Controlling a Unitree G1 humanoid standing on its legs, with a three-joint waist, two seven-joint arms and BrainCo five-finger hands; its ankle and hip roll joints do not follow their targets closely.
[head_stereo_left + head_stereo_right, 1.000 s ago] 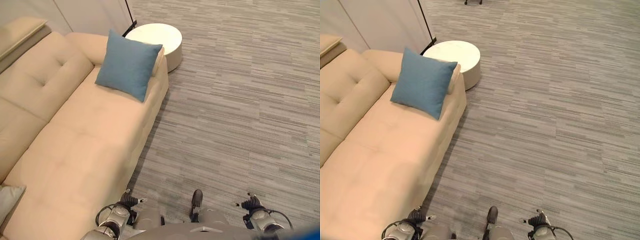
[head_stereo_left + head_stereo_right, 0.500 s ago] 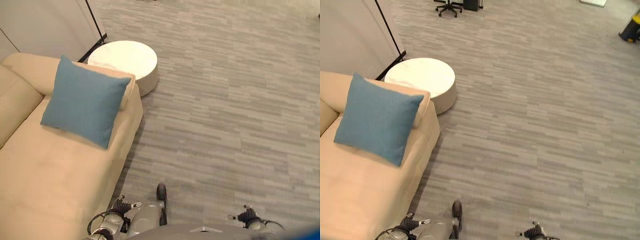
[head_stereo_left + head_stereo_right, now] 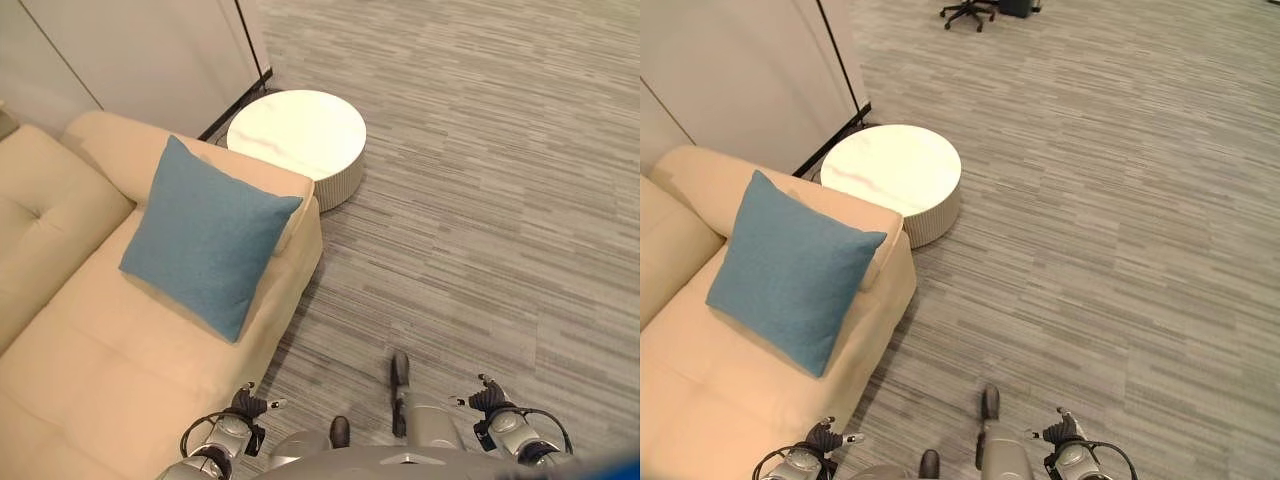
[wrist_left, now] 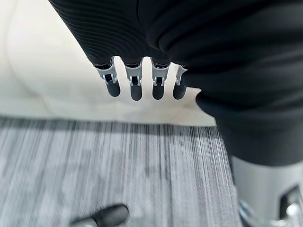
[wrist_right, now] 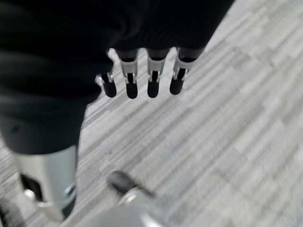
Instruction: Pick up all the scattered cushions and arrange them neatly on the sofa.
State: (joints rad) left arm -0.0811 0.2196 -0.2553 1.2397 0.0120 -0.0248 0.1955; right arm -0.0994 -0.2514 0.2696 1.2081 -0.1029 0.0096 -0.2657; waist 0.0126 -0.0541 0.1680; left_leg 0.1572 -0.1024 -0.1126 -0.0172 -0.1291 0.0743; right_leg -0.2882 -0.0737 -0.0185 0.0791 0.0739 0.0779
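Camera swung; cushion (image 3: 208, 238) beyond left robot hand (image 4: 137, 80).

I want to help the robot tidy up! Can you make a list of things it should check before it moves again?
1. Left hand free: ok, fingers hang straight, holding nothing.
2. Right hand free: ok, fingers straight over the carpet, holding nothing.
3. Blue cushion placed: ok, it leans against the sofa armrest.
4. More cushions to pick up: cannot tell, none lie on the carpet in sight.
5. Round white table out of the way: ok, it stands beside the sofa's end, apart from both hands.
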